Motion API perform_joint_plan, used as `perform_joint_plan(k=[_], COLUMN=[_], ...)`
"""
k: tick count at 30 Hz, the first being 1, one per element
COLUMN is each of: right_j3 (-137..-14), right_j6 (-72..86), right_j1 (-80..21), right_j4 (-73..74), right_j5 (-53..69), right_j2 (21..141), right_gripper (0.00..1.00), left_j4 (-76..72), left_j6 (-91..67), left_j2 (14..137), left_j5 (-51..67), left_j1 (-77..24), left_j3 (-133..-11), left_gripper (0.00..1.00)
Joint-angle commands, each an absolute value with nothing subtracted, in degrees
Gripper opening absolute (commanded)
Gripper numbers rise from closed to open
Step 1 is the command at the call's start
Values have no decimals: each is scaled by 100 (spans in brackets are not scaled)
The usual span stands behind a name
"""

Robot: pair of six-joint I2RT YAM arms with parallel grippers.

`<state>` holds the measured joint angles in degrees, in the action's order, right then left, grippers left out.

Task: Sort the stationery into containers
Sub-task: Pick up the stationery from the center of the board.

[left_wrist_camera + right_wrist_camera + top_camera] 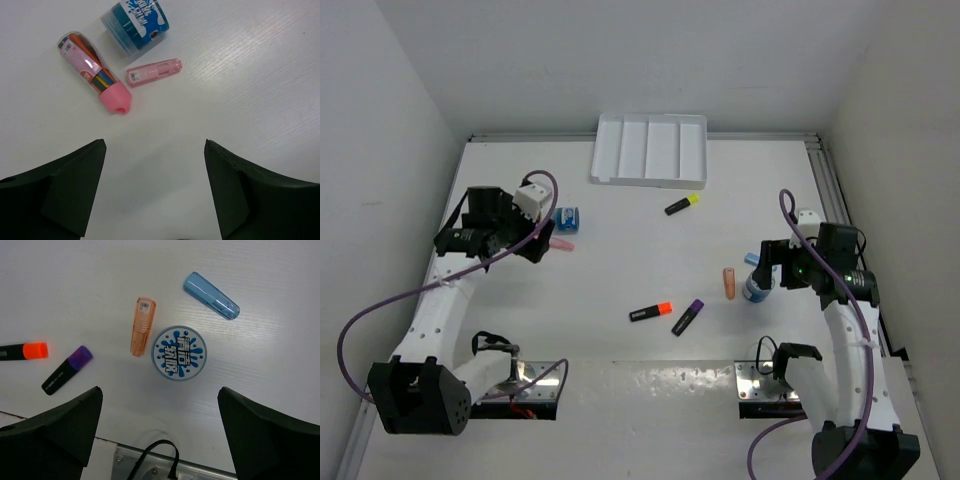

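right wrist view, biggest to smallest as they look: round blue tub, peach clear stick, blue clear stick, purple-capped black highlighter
1. Round blue tub with splash-print lid: covers most area.
2. Blue clear plastic stick and peach clear plastic stick: too alike to rank.
3. Purple-capped black highlighter: similar length, slimmer.

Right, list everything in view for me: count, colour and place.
tray: one, white, far centre.
yellow highlighter: one, black body, near the tray.
orange highlighter, purple highlighter: one each, black bodies, centre, side by side.
left blue tub, right blue tub: one by each arm.
pink stick: one, beside the left blue tub.
pink-capped tube: one, clear, beside the pink stick.
peach stick, blue stick: one each, by the right blue tub.
left tool, right tool: black, open, holding nothing.
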<state>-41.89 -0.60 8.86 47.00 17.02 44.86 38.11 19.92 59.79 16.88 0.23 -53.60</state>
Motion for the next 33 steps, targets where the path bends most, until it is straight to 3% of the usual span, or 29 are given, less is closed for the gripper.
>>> perform_joint_plan(k=[1, 15, 23, 33], right_j3=[-4219, -4430, -4526, -4562], right_j6=[-141, -184, -255, -369], right_j1=[905, 905, 914, 923], right_j4=[4605, 4562, 4614, 4641], right_j5=[1811, 1828, 1767, 1740], right_j2=[4500, 5009, 5168, 5300], right_gripper=[96, 96, 96, 96], left_j4=[3806, 4219, 4210, 5229], left_j6=[2381, 4587, 5440, 5880], left_j2=[6064, 8647, 9869, 11302], left_j5=[1714, 730, 835, 1169], left_j1=[-175, -1186, -1266, -1257], left_j3=[-5580, -7549, -8331, -9509], left_gripper=[86, 80, 77, 76])
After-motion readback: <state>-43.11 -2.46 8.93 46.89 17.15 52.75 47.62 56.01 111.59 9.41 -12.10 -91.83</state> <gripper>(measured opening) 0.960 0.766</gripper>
